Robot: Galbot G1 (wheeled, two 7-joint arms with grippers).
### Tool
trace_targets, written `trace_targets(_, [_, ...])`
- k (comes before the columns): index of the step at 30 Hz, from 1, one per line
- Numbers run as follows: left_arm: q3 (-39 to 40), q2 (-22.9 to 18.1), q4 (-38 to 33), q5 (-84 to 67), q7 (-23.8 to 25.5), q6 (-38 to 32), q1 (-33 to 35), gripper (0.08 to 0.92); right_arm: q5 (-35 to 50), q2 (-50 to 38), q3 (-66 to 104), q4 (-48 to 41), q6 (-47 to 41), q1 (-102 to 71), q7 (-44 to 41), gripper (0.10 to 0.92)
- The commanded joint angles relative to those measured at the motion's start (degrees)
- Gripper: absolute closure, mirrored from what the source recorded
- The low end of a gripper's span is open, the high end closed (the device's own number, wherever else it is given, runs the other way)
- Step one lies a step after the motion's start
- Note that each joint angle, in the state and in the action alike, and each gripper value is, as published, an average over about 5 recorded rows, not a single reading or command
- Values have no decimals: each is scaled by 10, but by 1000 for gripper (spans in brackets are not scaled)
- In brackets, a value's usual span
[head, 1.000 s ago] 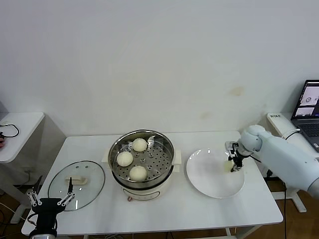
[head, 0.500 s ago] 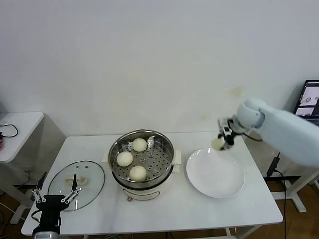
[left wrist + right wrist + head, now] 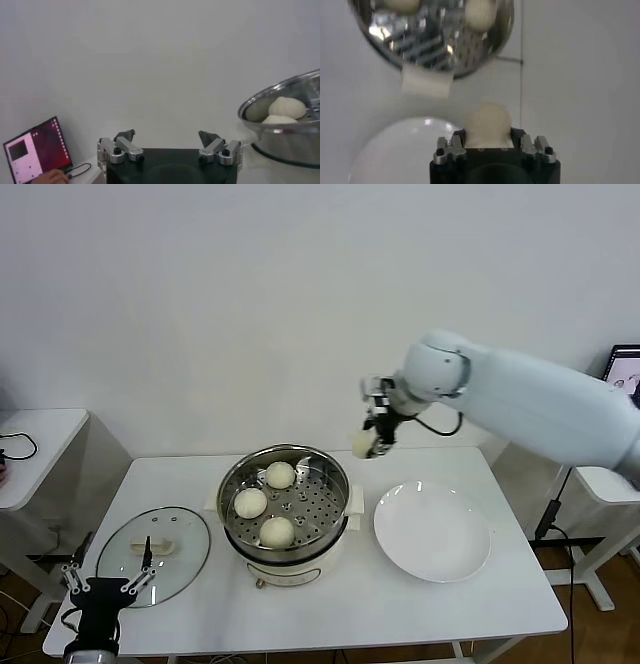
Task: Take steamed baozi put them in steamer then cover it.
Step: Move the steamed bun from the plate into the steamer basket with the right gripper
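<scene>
Above the tabletop's far edge, right gripper [image 3: 374,442] jaws clamp a baozi [image 3: 362,445] beside the steamer [image 3: 284,499], apparently for loading; left gripper [image 3: 103,589] jaws wide open, empty.

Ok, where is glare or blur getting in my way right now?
Head view: evenly lit, the right end effector and its baozi read clearly. Right wrist view: bright glare on the steamer wall and soft focus on the held bun. Left wrist view: the steamer rim is a little soft, the open left end effector sharp.
</scene>
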Motion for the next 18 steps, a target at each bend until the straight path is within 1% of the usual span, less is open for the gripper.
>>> trace_targets(1, [-7,-1,2,-3,-2,-1,3,177,103,146,-36,-13,-67,3,73,455])
trace_targets(8, [-12,-5,2,-4,-3,-2,5,177,74,186,-45,-41,-68,-50,90,449])
trace_targets(18, [-15,-6,9,-6,-4,-2,0,177,33,187,-58,-60,-68,-89,89,448])
